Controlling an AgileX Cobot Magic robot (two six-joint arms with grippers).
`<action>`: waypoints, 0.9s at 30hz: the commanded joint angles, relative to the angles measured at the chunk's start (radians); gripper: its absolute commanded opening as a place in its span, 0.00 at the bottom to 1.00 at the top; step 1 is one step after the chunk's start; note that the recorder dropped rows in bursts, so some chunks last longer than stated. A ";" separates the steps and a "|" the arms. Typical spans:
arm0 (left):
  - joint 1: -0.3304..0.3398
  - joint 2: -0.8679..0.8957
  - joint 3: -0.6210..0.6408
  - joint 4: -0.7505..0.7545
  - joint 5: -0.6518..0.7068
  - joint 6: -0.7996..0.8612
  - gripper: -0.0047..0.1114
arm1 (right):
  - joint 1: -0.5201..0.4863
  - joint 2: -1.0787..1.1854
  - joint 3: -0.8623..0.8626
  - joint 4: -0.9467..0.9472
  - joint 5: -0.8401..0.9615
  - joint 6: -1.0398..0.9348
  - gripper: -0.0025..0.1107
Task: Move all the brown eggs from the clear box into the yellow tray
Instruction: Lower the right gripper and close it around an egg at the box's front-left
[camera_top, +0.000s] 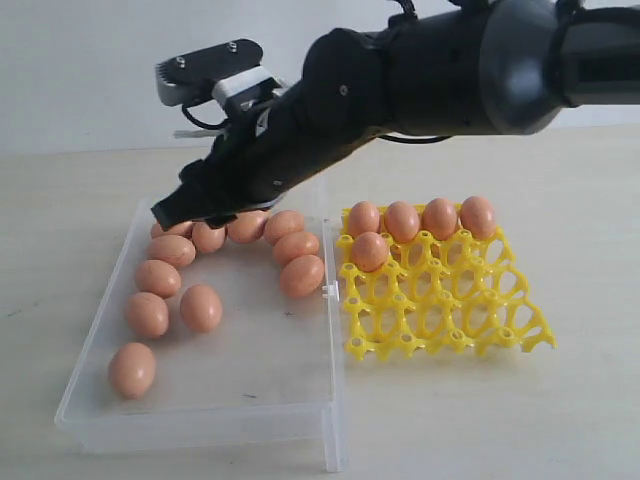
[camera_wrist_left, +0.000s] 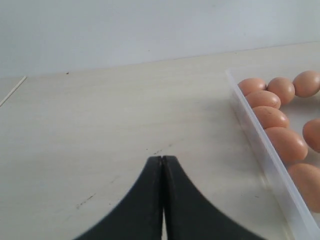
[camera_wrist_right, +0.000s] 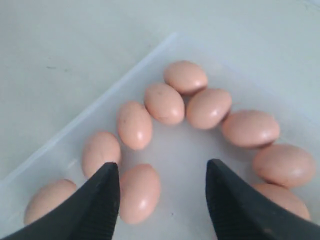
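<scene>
Looming black across the top of the exterior view, the right arm (camera_top: 450, 60) stretches in from the upper right, with the right end effector (camera_top: 172, 212) over the back left corner of the clear box (camera_top: 200, 418). That box fills the lower left of the frame. About eleven brown eggs (camera_top: 201, 307) lie loose in it, mostly in a curve along its back and left side. Five more sit in the yellow tray (camera_top: 450, 300), right of centre and just beside the box: four in the back row, one in front of them. The shells are matte orange-brown, smooth ovals that would likely roll at a nudge.

Left wrist view: the left end effector (camera_wrist_left: 162, 167) is closed, tips pressed together and empty, over bare surface (camera_wrist_left: 100, 125) just outside the box wall.

Right wrist view: the right end effector is open and holds nothing. One egg lies just beside one finger (camera_wrist_right: 100, 200), and the gap is partly over bare box floor. This looks like the approach to the next pick. Centre the jaws on a single egg, span its narrow waist, keep the fingers clear of neighbours, close softly and lift straight up.
</scene>
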 joint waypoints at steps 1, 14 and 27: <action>0.001 -0.006 -0.004 -0.003 -0.014 -0.004 0.04 | 0.023 0.065 -0.103 -0.011 0.094 -0.002 0.47; 0.001 -0.006 -0.004 -0.003 -0.014 -0.004 0.04 | 0.023 0.419 -0.595 -0.011 0.566 0.074 0.51; 0.001 -0.006 -0.004 -0.003 -0.014 -0.004 0.04 | 0.015 0.607 -0.821 -0.026 0.674 0.218 0.51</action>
